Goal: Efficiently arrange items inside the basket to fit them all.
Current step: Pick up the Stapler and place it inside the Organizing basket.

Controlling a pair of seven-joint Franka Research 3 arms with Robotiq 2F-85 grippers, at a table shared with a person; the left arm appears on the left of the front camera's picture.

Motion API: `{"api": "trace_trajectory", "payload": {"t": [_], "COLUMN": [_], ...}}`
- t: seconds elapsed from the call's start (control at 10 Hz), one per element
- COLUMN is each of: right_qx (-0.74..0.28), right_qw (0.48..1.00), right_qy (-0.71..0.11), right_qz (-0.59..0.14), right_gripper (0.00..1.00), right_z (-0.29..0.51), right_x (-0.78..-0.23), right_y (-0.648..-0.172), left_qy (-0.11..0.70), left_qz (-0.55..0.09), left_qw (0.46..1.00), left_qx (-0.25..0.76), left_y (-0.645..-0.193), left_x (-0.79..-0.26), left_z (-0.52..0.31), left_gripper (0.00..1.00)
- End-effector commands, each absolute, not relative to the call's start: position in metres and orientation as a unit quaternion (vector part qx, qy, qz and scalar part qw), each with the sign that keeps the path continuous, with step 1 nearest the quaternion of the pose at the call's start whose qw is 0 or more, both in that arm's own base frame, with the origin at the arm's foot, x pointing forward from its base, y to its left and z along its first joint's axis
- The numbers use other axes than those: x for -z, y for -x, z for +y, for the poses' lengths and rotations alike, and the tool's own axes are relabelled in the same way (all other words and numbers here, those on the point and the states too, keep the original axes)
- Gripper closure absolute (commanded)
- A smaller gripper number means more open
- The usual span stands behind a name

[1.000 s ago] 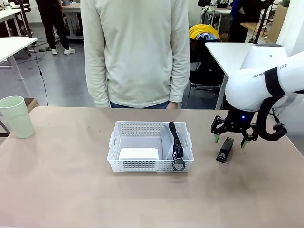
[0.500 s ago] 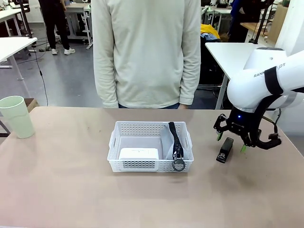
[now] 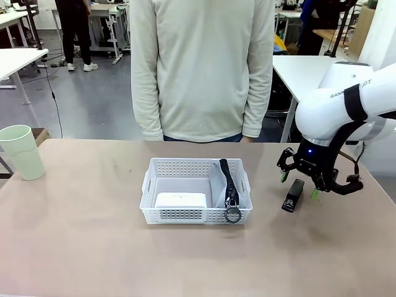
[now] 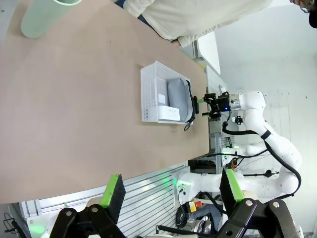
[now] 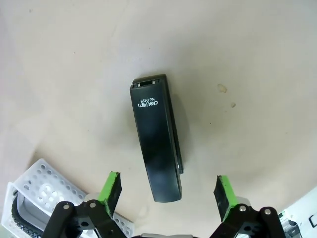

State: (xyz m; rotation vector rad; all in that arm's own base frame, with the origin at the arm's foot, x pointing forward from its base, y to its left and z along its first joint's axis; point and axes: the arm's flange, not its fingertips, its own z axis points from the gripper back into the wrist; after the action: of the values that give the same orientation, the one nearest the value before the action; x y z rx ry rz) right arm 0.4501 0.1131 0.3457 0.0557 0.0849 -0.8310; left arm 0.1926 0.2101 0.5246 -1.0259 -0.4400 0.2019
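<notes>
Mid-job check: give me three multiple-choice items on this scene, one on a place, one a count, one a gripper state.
1. Where is the stapler? A in the basket; B on the table, right of the basket; C on the basket's rim.
2. How many items lie in the basket? A none; B four; C two.
3. The right gripper is: A open over the stapler; B shut on the stapler; C shut, empty.
Key: 1 B, it lies on tabletop beside the basket. 2 C, the white box and the grey pouch. 3 A, its fingers stand apart, clear of the stapler.
</notes>
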Motion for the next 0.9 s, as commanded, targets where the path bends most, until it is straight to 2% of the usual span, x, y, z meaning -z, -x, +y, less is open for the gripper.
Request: {"api": "trace_trajectory", "payload": {"t": [0.0,0.3,0.8], "right_qx": [0.399,0.403,0.408], "right_qw": [0.915,0.914,0.912], "right_qy": [-0.033,-0.009,0.007], "right_qz": [0.048,0.044,0.04], "right_gripper": [0.0,0.0,0.0], "right_z": [0.118,0.128,0.131], "right_x": [-0.33,-0.297,-0.292], "right_y": [-0.46,-0.468,-0.47], "left_qy": [0.494,0.494,0.494], "left_qz": [-0.218,-0.218,-0.218], "left_qw": [0.838,0.838,0.838], "left_qx": [-0.085,-0.085,-0.085], "left_y": [-0.193,-0.193,-0.193], "left_x": [-0.526,-0.526,-0.526], "left_z": [0.211,0.211,0.211], "left_gripper": [0.0,0.0,0.0]}}
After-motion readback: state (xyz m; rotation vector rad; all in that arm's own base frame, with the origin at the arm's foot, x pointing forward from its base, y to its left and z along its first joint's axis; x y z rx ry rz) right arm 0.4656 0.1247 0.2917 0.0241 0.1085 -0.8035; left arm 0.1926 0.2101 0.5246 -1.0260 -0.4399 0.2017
